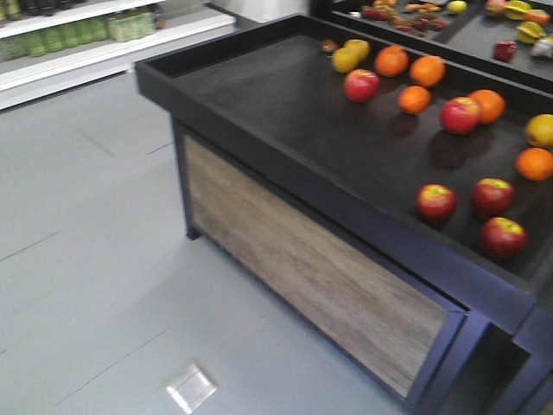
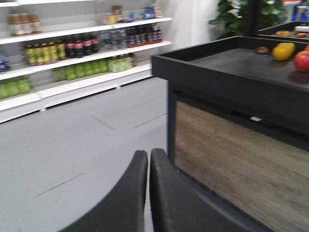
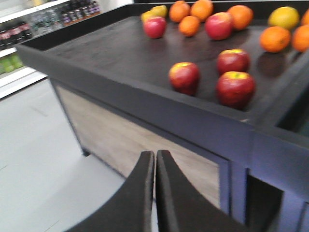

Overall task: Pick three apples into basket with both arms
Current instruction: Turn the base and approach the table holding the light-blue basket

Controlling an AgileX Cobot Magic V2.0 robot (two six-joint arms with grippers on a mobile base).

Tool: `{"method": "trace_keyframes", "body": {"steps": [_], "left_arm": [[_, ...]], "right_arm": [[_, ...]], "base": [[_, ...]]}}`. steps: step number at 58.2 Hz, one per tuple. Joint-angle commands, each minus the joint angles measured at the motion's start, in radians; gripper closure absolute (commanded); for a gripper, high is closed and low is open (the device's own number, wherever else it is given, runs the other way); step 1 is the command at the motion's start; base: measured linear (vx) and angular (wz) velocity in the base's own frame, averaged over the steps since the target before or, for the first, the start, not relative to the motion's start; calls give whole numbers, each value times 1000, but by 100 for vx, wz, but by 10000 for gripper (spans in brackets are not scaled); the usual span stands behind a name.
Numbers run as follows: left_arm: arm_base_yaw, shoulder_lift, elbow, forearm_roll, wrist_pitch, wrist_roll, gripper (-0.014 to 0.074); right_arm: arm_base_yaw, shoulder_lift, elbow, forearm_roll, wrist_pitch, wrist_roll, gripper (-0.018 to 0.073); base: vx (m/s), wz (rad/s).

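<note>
Three apples lie close together near the front right corner of the black display stand: two dark red ones (image 1: 492, 196) (image 1: 504, 236) and one with a yellow blush (image 1: 436, 203). The right wrist view shows the same three apples (image 3: 184, 76) (image 3: 233, 60) (image 3: 235, 88) beyond the stand's rim (image 3: 145, 104). My right gripper (image 3: 155, 153) is shut and empty, hanging below and in front of that rim. My left gripper (image 2: 148, 153) is shut and empty too, about level with the stand's top, by the stand's left corner (image 2: 171, 87). The basket is out of view.
The stand has a raised black rim (image 1: 259, 151) and a wood front panel (image 1: 311, 268). Oranges (image 1: 391, 60), lighter apples (image 1: 361, 85) and yellow fruit (image 1: 350, 57) lie farther back. Shelves of bottles (image 2: 87, 48) line the left wall. A second fruit stand (image 1: 484, 35) is behind.
</note>
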Motion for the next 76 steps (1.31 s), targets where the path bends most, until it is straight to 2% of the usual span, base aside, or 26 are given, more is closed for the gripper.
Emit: {"method": "trace_keyframes", "body": {"steps": [1,76], "left_arm": [[4,7,-26,-1,-70,-4,602],[4,7,-26,-1,-70,-4,602]], "right_arm": [[-4,-11,12,-6,-73,-2,564],[-4,-11,12,-6,-73,-2,564]], "base": [[15,-57],[12,-49]]}}
